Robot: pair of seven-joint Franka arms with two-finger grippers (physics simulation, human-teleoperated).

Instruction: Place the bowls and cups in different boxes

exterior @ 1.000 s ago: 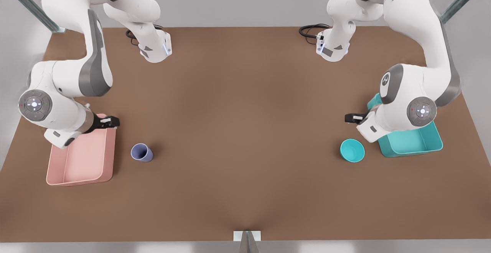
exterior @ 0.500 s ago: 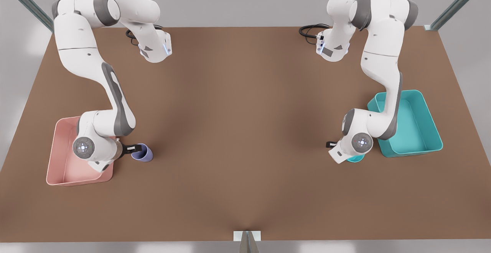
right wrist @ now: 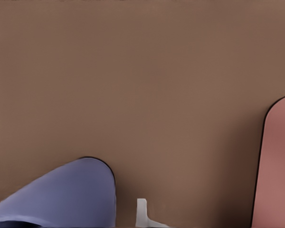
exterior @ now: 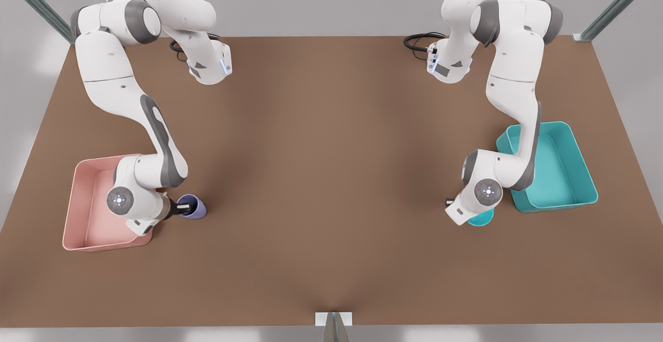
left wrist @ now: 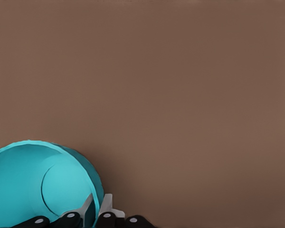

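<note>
no readable text, labels or numbers

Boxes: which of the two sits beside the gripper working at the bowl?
The teal box, at the front view's right, next to the left gripper over the teal bowl. The pink box lies at the opposite side, by the cup.

The right gripper (exterior: 187, 208) sits at the cup (exterior: 194, 207) on the table (exterior: 331, 186), one finger (right wrist: 142, 213) outside its wall, with a box (exterior: 85, 217) just behind it toward the front view's left. Well apart, the left gripper (exterior: 469, 212) straddles the bowl's (left wrist: 33, 185) rim, fingers (left wrist: 107, 209) either side, the other box (exterior: 567, 176) just beside it toward the front view's right.
</note>
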